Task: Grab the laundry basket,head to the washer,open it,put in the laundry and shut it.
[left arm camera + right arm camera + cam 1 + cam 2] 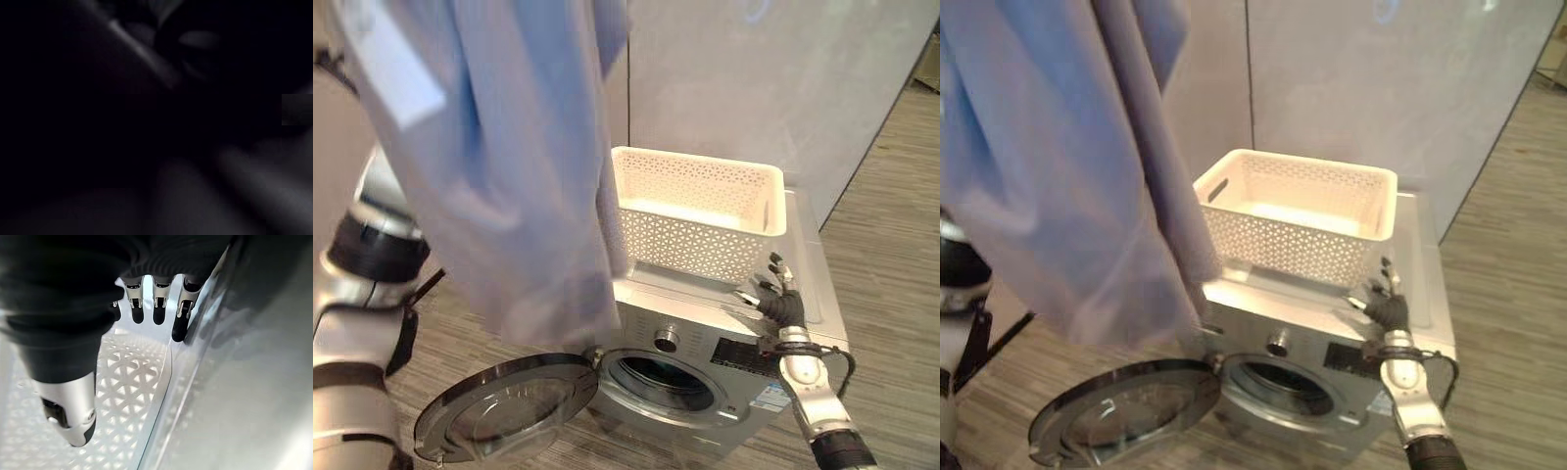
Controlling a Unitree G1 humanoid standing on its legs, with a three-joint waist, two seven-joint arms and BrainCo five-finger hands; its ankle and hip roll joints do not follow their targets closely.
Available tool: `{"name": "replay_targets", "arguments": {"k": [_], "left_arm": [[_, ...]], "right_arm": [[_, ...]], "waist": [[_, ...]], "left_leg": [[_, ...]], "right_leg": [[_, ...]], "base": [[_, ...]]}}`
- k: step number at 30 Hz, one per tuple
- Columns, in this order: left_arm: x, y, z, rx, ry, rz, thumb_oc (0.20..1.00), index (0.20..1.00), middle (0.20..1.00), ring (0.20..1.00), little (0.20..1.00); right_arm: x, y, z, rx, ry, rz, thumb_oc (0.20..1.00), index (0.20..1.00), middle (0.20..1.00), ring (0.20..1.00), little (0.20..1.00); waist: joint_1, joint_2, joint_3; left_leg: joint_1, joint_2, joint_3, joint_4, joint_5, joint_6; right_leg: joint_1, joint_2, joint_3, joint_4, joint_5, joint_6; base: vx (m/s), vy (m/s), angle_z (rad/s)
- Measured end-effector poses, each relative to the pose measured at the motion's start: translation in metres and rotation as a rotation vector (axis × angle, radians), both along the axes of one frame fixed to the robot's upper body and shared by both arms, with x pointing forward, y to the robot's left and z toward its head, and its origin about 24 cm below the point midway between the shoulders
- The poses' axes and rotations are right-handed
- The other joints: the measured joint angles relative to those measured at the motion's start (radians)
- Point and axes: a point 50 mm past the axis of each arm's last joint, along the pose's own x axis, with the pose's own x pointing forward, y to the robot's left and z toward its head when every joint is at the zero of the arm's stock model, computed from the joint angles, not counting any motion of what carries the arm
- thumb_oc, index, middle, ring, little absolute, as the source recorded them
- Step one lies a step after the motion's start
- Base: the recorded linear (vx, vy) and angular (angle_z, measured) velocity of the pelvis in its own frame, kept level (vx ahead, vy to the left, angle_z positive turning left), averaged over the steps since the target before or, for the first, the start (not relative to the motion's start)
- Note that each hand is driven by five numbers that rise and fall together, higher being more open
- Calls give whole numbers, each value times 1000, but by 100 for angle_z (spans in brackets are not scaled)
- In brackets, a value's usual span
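A large light-blue cloth [509, 176] hangs close in front of me, covering the upper left and draping down beside the washer. My left arm rises at the left edge and goes behind the cloth, which hides its hand. The white lattice laundry basket [695, 230] stands on top of the silver washer [822, 284] and looks empty inside. The washer's round door [504, 406] is swung open to the lower left, showing the dark drum [661, 380]. My right hand [781, 304] is held open above the washer top, its fingers [156, 308] straight beside the basket's wall [122, 391].
Grey wall panels [754, 88] stand right behind the washer. Wood-look floor [891, 255] runs along its right side and in front. The open door juts out low over the floor at the front left.
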Motion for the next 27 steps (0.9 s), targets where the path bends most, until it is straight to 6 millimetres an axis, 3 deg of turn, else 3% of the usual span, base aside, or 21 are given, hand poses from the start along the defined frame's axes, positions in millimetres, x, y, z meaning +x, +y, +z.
{"name": "replay_targets", "arguments": {"k": [3,4,7,9,10,13,14,15,16,18,21,24,27], "left_arm": [[5,16,3,-1,27,77,200,200,200,200,200],[4,28,4,-35,32,100,200,200,200,200,200],[0,47,5,-95,33,126,200,200,200,200,200],[-4,70,-1,-125,46,198,200,200,200,200,200],[-8,89,-11,-143,82,269,200,200,200,200,200],[-9,125,-40,-206,187,394,200,200,200,200,200],[-24,158,-69,-248,266,514,200,200,200,200,200],[-30,172,-83,-279,315,573,200,200,200,200,200],[-36,181,-95,-295,352,613,200,200,200,200,200],[-74,208,-125,-318,408,770,200,200,200,200,200],[-112,226,-176,-442,511,900,200,200,200,200,200],[-119,220,-211,-552,574,889,200,200,200,200,200],[-126,202,-252,-627,700,836,200,200,200,200,200]], "right_arm": [[-26,-15,3,-110,37,-18,1000,1000,1000,1000,1000],[-52,-42,7,-230,94,-92,1000,1000,1000,1000,1000],[-66,-69,4,-314,175,-180,1000,1000,1000,1000,1000],[-77,-87,1,-349,232,-271,1000,1000,1000,1000,1000],[-99,-103,-8,-364,343,-360,1000,1000,1000,1000,1000],[-153,-119,-26,-409,562,-455,1000,1000,1000,1000,1000],[-192,-128,-32,-449,697,-516,1000,1000,1000,1000,1000],[-217,-132,-37,-451,791,-562,1000,1000,1000,1000,1000],[-239,-133,-41,-452,872,-587,1000,1000,1000,1000,1000],[-256,-128,-46,-436,925,-588,1000,1000,1000,1000,1000],[-291,-107,-62,-363,1059,-562,1000,1000,1000,1000,1000],[-320,-75,-93,-227,1213,-515,1000,1000,1000,1000,1000],[-311,-41,-125,-60,1262,-444,1000,1000,1000,1000,1000]], "waist": [[21,-36,3],[29,-41,19],[26,-85,35],[18,-120,52],[18,-142,60],[22,-161,66],[4,-165,72],[0,-169,82],[-5,-177,87],[-49,-185,95],[-62,-186,96],[-63,-187,98],[-51,-171,108]], "left_leg": [[-7,-4,-15,0,-1,0],[-19,-13,-39,0,1,1],[-17,-19,-37,4,1,4],[-16,-22,-28,1,0,5],[-17,-23,-18,3,-4,5],[-14,-22,4,4,-11,7],[-11,-24,29,1,-20,9],[-7,-24,42,4,-21,10],[-5,-25,59,3,-26,8],[18,-18,115,0,-40,6],[57,-3,192,0,-67,9],[73,-3,225,0,-75,9],[91,-3,252,0,-78,8]], "right_leg": [[8,-6,-20,0,-1,2],[12,-17,-44,1,-7,5],[14,-20,-47,9,-6,5],[9,-19,-37,9,-5,6],[1,-18,-24,9,-4,8],[-7,-17,-5,9,-3,8],[-20,-17,16,9,-1,11],[-23,-15,31,9,1,15],[-31,-13,42,9,5,16],[-45,-2,97,9,17,19],[-49,14,155,9,27,22],[-57,16,167,9,30,22],[-54,18,194,8,32,26]], "base": [[-18,76,22],[-45,84,45],[-26,73,10],[-7,65,-14],[5,65,-24],[11,72,-28],[-33,62,-40],[-21,59,-55],[12,78,-54],[11,74,-78],[2,67,-83],[-4,58,-42],[0,46,-26]]}}
